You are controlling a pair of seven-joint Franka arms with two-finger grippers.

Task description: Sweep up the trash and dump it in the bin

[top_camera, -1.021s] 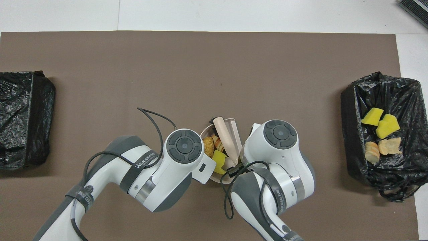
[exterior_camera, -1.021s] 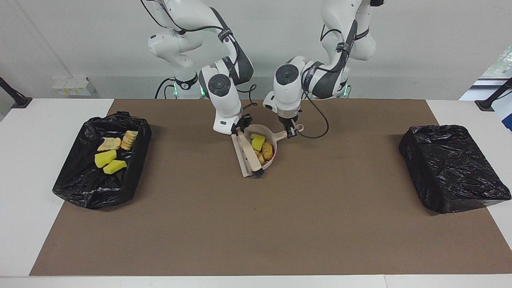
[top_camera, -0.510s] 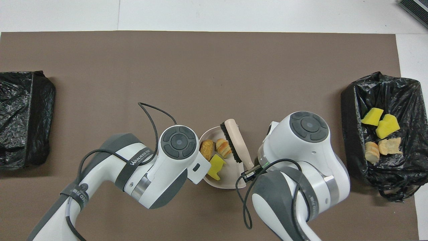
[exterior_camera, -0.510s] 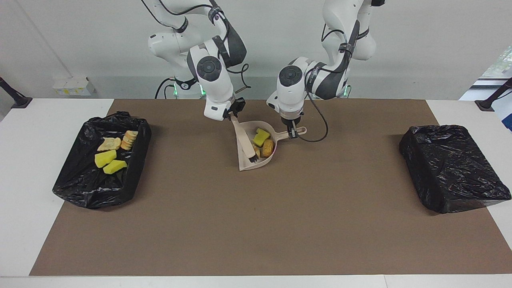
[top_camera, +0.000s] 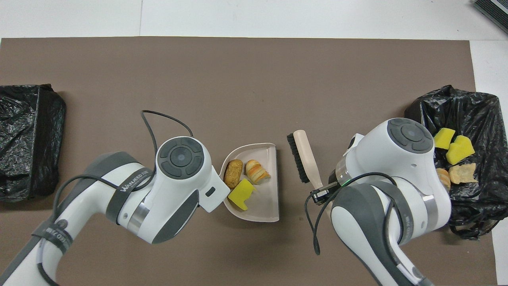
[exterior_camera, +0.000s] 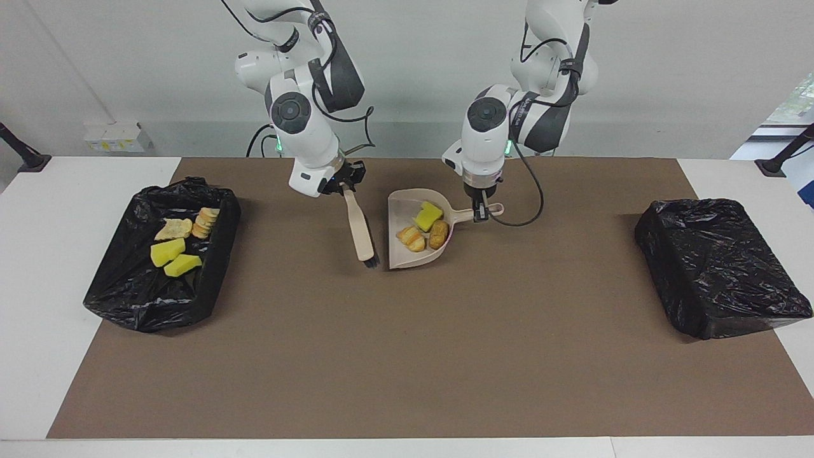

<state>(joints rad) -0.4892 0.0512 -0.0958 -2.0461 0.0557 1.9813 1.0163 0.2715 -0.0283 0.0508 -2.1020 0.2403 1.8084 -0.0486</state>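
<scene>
The beige dustpan (exterior_camera: 399, 213) is near the middle of the mat, on the robots' side, and also shows in the overhead view (top_camera: 264, 200). It holds three bits of trash: a yellow sponge chunk (exterior_camera: 429, 216), a striped pastry (exterior_camera: 412, 238) and a brown bread piece (exterior_camera: 439, 234). My left gripper (exterior_camera: 481, 210) is shut on the dustpan's handle. My right gripper (exterior_camera: 346, 181) is shut on the handle of the beige brush (exterior_camera: 359, 226), which hangs bristles down beside the pan's open mouth, toward the right arm's end. In the overhead view the brush (top_camera: 303, 157) is apart from the pan.
An open bin lined with a black bag (exterior_camera: 127, 299) stands at the right arm's end and holds several trash pieces (exterior_camera: 168, 251). A second bin wrapped in a black bag (exterior_camera: 718, 267) stands at the left arm's end. A brown mat (exterior_camera: 407, 356) covers the table.
My right gripper has lifted the brush out of the dustpan and moved it toward the right arm's end. My left gripper has turned the dustpan and shifted it a little toward the left arm's end.
</scene>
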